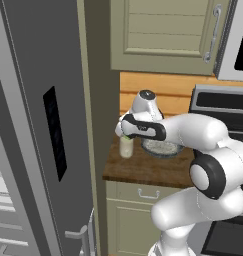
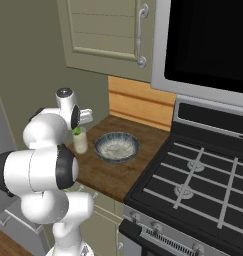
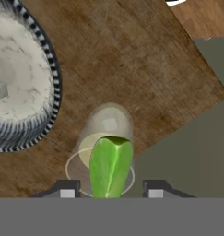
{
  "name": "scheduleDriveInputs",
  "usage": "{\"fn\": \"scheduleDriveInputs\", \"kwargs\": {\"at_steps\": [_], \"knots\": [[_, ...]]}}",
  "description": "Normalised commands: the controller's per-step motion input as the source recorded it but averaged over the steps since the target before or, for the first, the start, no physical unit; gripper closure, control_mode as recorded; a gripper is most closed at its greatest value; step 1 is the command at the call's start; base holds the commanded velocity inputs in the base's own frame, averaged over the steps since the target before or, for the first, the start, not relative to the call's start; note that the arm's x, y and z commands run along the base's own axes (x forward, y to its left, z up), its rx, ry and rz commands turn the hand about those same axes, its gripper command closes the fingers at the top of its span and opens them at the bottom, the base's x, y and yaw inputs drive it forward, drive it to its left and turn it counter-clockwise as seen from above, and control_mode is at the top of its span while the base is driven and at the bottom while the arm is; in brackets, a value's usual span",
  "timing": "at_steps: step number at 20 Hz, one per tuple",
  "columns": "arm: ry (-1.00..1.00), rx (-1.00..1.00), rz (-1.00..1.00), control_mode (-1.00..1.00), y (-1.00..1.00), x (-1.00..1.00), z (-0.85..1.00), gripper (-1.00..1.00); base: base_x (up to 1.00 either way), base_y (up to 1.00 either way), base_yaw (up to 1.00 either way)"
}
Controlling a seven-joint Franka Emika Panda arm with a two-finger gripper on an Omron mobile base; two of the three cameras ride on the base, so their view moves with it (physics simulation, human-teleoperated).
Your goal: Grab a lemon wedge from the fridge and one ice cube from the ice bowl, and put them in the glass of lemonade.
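Note:
The glass of lemonade (image 3: 106, 133) stands on the wooden counter, right under my gripper (image 3: 111, 190). The lemon wedge (image 3: 111, 168), yellow-green, hangs over the glass's rim between the two fingertips (image 3: 67, 190), with a gap on each side, so the gripper is open. A small pale square shows in the liquid. From the base views, the hand (image 1: 138, 127) hovers just above the glass (image 1: 126, 146) with the wedge (image 2: 78, 131) at its top. The ice bowl (image 3: 21, 83) sits beside the glass (image 2: 80, 142). The grey fridge (image 1: 43, 125) is on the left.
The wooden counter (image 1: 143, 170) is narrow, with a wall to its left and a black stove (image 2: 203, 170) to its right. Beige cabinets (image 1: 163, 30) hang overhead. The ice bowl (image 2: 117, 146) takes up the counter's middle.

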Motion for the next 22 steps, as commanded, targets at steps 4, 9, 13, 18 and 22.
{"fn": "scheduleDriveInputs", "kwargs": {"at_steps": [4,9,13,18,22], "knots": [[0.00,0.00,0.00,-1.00,0.00,0.00,0.00,-1.00,0.00,0.00,0.00],[0.02,-0.03,0.00,-1.00,0.00,0.00,0.19,-1.00,0.00,0.00,0.00],[0.00,0.00,-0.01,-1.00,-0.04,-0.16,0.52,-1.00,0.00,0.00,0.00],[-0.01,0.00,-0.03,-1.00,-0.20,-0.88,0.28,-1.00,0.00,0.00,0.00],[0.00,0.00,-0.07,-1.00,-0.36,-0.89,0.08,-1.00,0.00,0.00,0.00]]}}
